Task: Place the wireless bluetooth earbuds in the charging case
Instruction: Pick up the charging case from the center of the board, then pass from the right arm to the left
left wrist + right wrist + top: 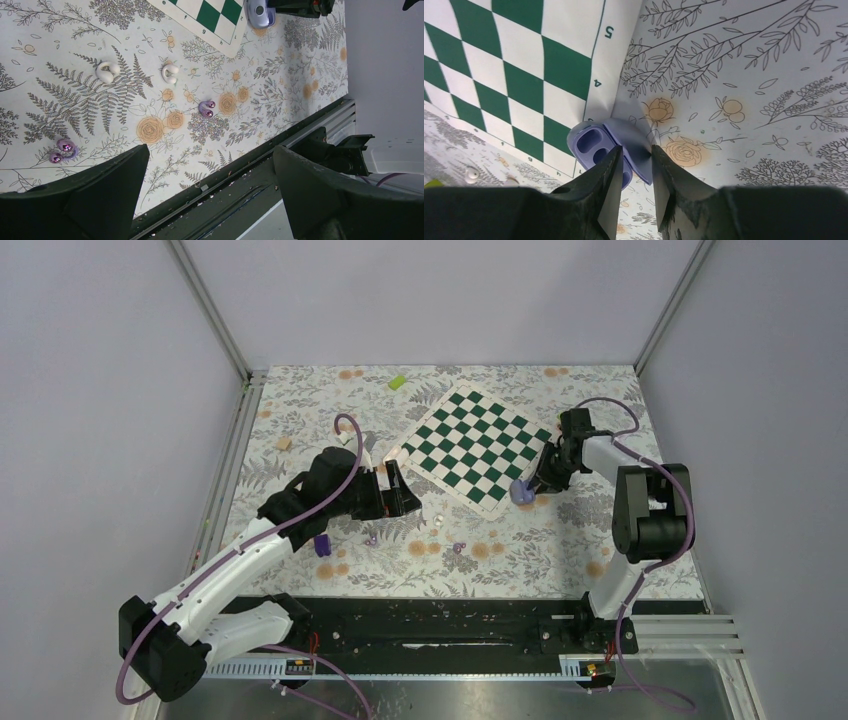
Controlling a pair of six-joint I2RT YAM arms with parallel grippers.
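A floral cloth (560, 540) covers the table, and a green-and-white chessboard (470, 440) lies on it at an angle. The left gripper (210, 152) hangs over the cloth near the board's left corner, jaws spread wide and holding nothing. The right gripper (635, 149) is down at the board's near right edge, its jaws drawn narrow on either side of the case's raised lid. Whether they actually pinch the lid cannot be told. The case (591, 142) is lavender and stands open, its base partly on the board's edge and its lid over the cloth, with two empty sockets showing. The two white earbuds (107, 70) (170, 73) lie on the cloth just off the board, apart from each other and well apart from the case. Two purple buds (207, 107) (62, 149) lie nearer the arms' bases.
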